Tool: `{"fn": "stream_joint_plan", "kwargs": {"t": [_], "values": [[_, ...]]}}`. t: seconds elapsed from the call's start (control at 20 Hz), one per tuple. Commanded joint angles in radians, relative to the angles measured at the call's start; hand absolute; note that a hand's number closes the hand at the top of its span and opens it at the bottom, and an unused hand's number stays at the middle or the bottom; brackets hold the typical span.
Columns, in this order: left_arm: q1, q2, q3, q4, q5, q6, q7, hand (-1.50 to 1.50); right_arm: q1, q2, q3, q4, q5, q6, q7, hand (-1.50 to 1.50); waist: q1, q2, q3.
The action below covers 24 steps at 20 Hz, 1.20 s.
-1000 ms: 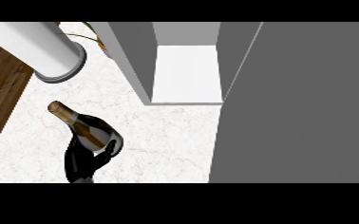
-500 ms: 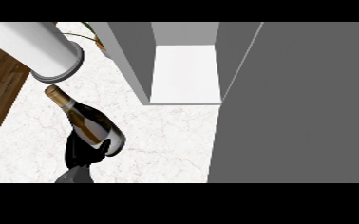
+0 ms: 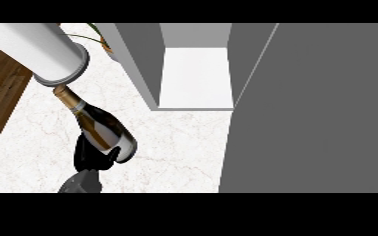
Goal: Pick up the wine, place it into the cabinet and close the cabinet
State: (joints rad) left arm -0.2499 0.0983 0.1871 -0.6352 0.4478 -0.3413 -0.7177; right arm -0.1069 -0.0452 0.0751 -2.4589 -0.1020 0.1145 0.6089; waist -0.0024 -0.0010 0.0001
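The wine bottle (image 3: 100, 122) is dark with a gold neck and a pale label. It is tilted over the marble counter (image 3: 177, 140), neck pointing up and left. My left hand (image 3: 87, 156) is shut on its lower body, and the grey wrist enters from the lower edge. The cabinet (image 3: 196, 77) stands open to the right of the bottle, showing a white inner floor between grey walls. Its big grey door (image 3: 303, 115) swings out toward me and fills the right side. The bottle is well left of the opening. My right hand does not show.
A thick white cylinder with a grey rim (image 3: 44, 52) slants in from the upper left, its end just above the bottle's neck. Behind it shows a plant stem (image 3: 100, 35). A brown wooden surface (image 3: 11, 90) borders the counter on the left.
The bottle and the hand holding it have moved up the view, away from me, and the neck now nearly reaches the white cylinder's rim. The cabinet door has not moved.
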Motion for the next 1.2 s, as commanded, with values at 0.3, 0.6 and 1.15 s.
{"fn": "stream_joint_plan", "kwargs": {"t": [0.3, 0.6, 1.15], "values": [[0.127, -0.069, -0.131, -0.388, -0.022, 0.080, 0.183, 1.50, -0.006, 0.018, 0.006, -0.028, -0.022, -0.016, 0.010, -1.50, 0.006, -0.002, 0.000], [0.232, -0.098, -0.422, -0.608, 0.059, 0.289, 0.226, 1.50, 0.059, 0.016, -0.002, -0.013, -0.061, 0.029, -0.050, -1.50, 0.007, -0.004, 0.001], [0.158, -0.098, -0.585, -0.641, 0.177, 0.566, 0.265, 1.50, -0.053, -0.011, -0.046, 0.011, -0.088, -0.009, 0.045, -1.50, 0.001, 0.001, 0.000]]}}
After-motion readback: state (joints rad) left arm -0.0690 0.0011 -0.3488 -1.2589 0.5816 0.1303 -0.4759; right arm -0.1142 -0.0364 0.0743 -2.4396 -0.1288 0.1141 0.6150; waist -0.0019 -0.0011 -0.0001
